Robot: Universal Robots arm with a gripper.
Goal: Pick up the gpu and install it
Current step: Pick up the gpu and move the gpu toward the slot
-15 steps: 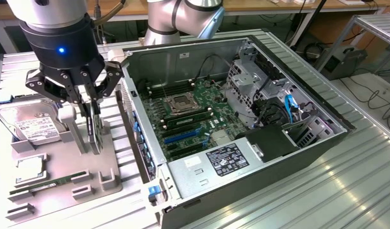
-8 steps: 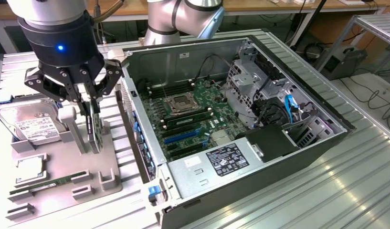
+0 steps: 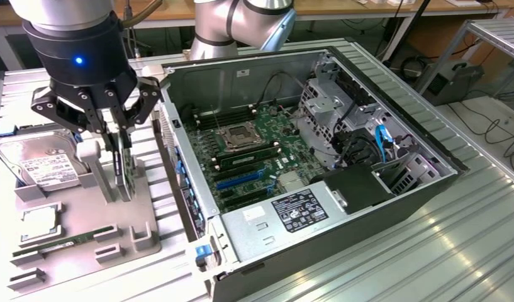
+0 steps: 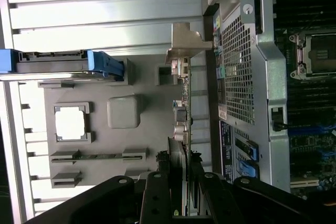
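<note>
The jaws pinch the gpu (image 4: 181, 113) by its two flat faces, at the end away from its silvery bracket. The card stands on edge over the grey tray (image 3: 143, 236), just beside the open case (image 3: 407, 207), on the exterior view's left. Farther from the case, the same tray carries a hard drive (image 3: 40, 165) (propped at a tilt, label up), a CPU (image 3: 37, 225) and a RAM stick (image 3: 63, 242). Inside the case the motherboard (image 3: 257, 151) lies exposed. Case and tray both sit on the ribbed metal table (image 3: 458, 251).
</note>
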